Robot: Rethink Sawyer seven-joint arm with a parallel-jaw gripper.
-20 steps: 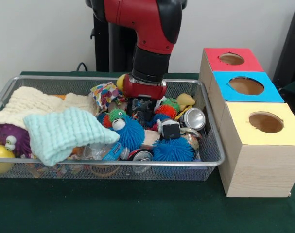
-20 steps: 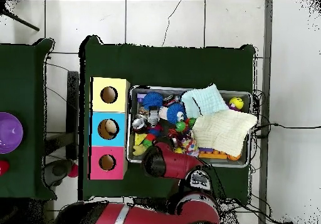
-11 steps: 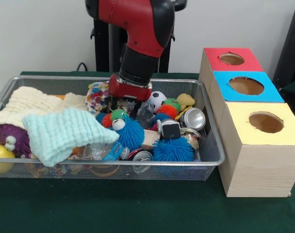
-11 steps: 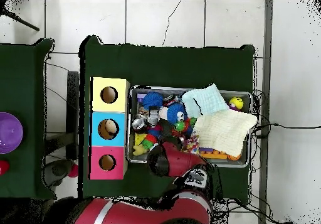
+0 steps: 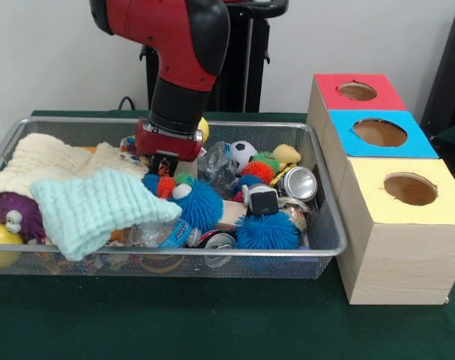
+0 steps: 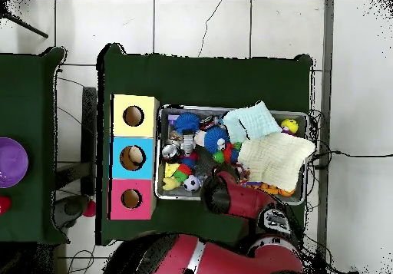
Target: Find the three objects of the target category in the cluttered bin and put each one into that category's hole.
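Green surface [image 5: 212, 322] carrying a wire bin [image 5: 328, 225] and, just beside it, a row of yellow box [image 5: 396, 247], blue box [image 5: 366, 146] and red box [image 5: 328, 90], each with a round hole on top. Target category not readable here, so likely candidates judged to lie loose in the bin's middle. Worth lifting or sliding aside the mint cloth [image 5: 92, 206] and cream cloth [image 5: 40, 157] first, since both may hide things beneath. Best then to single out one item, such as a blue spiky ball [image 5: 266, 231], a can [image 5: 300, 183] or the small soccer ball [image 5: 243, 152], descending straight onto it and clear of its neighbours. Red arm [image 5: 178, 67] reaching down over the bin's far side, wrist near vertical. Gripper [image 5: 165, 163] low among the clutter beside the cream cloth; closing, any hold on an item impossible to tell.
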